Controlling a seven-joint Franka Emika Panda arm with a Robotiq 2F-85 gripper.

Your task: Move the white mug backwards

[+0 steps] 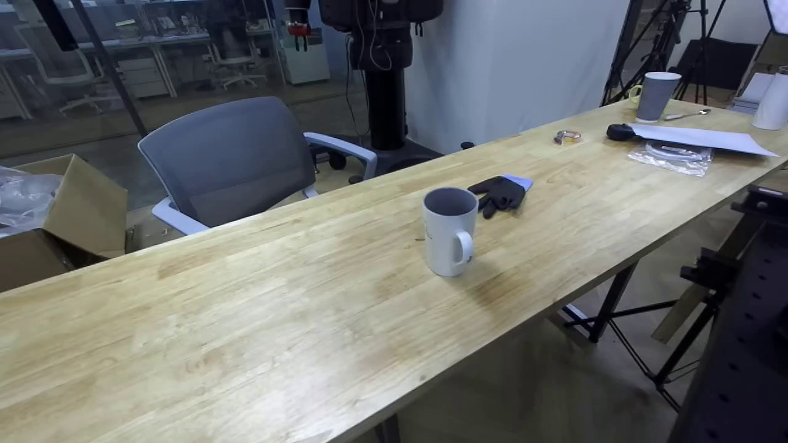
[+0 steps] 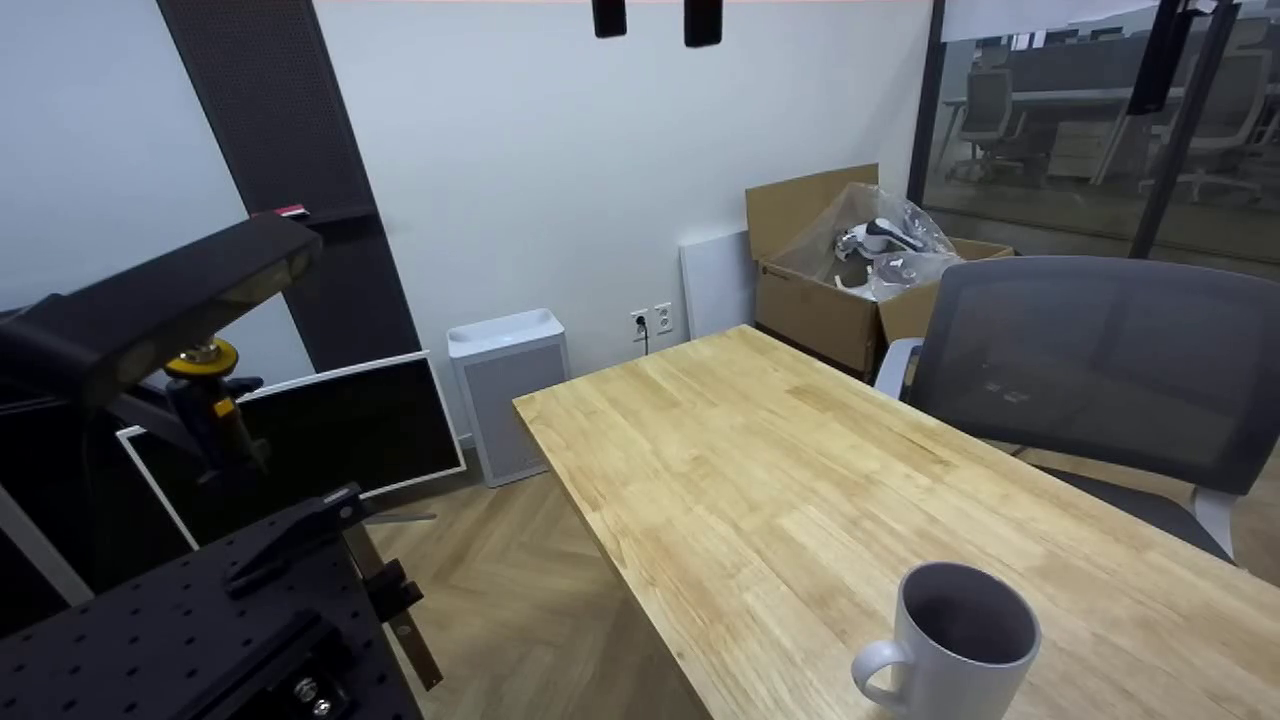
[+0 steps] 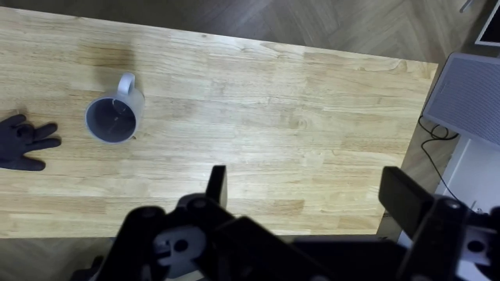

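Note:
The white mug [image 1: 438, 243] stands upright on the wooden table, with its loop handle and dark grey interior visible. It also shows at the bottom of an exterior view [image 2: 962, 685], cut off by the frame edge. In the wrist view the mug [image 3: 115, 115] is at upper left, handle pointing up the picture. My gripper [image 3: 304, 171] is open and empty, well above the table, to the right of the mug and apart from it. Its two fingertips also hang at the top edge of an exterior view [image 2: 656, 20].
A black glove [image 1: 502, 194] lies close to the mug, left of it in the wrist view [image 3: 23, 144]. A grey cup [image 1: 657, 98], paper sheets [image 1: 702, 138] and a plastic bag [image 1: 671, 157] are at the table's far end. A chair [image 2: 1100, 370] stands along one long edge.

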